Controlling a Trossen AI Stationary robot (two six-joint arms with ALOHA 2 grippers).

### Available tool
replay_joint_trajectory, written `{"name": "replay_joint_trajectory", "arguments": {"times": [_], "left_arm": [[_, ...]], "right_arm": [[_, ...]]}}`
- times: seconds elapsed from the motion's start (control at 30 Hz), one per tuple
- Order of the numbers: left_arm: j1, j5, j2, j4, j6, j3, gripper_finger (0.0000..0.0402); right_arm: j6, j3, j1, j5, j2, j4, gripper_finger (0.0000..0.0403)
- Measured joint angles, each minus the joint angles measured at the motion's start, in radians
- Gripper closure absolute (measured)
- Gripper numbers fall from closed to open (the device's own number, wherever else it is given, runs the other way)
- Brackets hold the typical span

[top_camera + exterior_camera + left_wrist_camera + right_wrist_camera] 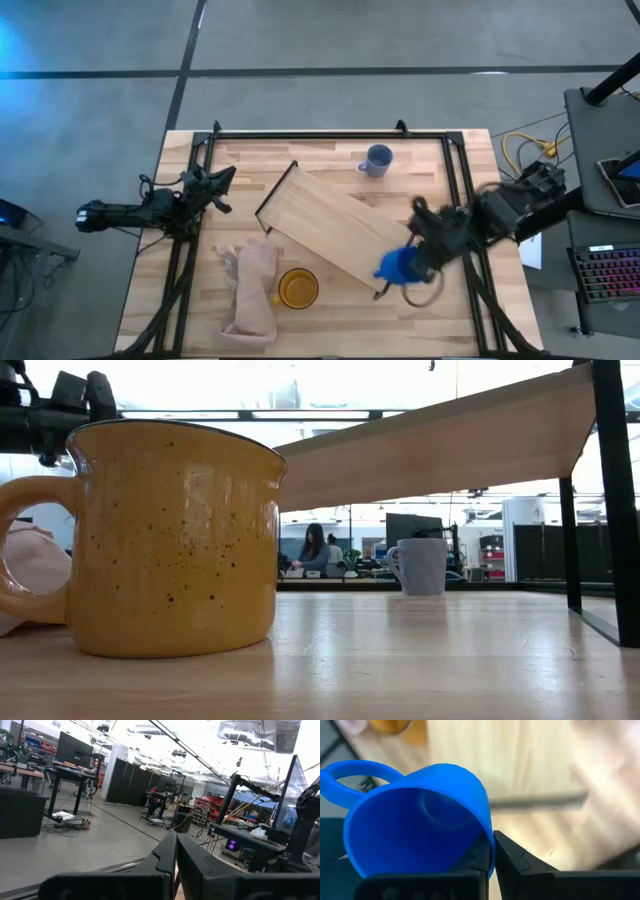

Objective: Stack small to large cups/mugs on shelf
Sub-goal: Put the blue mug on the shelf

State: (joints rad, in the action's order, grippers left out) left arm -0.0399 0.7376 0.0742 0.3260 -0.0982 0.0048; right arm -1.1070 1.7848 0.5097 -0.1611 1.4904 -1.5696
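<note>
My right gripper [418, 262] pinching the tilted blue mug [397, 265] at the shelf's [335, 230] end, yellow mug [297, 288] upright beyond, grey mug [377, 160] farther off

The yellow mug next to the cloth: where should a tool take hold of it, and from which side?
Probably from above, by the rim. The yellow mug stands upright with its mouth open upward, so one finger can go inside and one outside the wall. Choose the rim side away from the pink cloth, which lies against the handle side. The left tool is free; the right tool already holds the blue mug.
</note>
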Motion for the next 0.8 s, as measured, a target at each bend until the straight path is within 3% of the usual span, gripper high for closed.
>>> {"name": "replay_joint_trajectory", "arguments": {"times": [0.17,0.33,0.47,0.6,0.8], "left_arm": [[0.000,0.000,-0.001,0.003,-0.023,0.000,0.0402],[0.000,-0.025,0.019,-0.002,-0.027,0.000,0.0402],[0.000,-0.051,0.041,0.004,-0.027,0.006,0.0402],[0.000,-0.051,0.049,0.022,-0.024,0.047,0.0402],[0.000,-0.051,0.049,0.141,-0.019,0.062,0.0402]], "right_arm": [[0.211,0.008,-0.251,-0.036,0.041,-0.003,0.0394],[0.375,0.088,-0.454,0.023,0.132,-0.003,0.0394],[0.489,0.220,-0.518,0.104,0.228,-0.001,0.0394],[0.553,0.350,-0.544,0.116,0.310,0.000,0.0394],[0.603,0.432,-0.551,0.146,0.381,0.000,0.0394]]}}
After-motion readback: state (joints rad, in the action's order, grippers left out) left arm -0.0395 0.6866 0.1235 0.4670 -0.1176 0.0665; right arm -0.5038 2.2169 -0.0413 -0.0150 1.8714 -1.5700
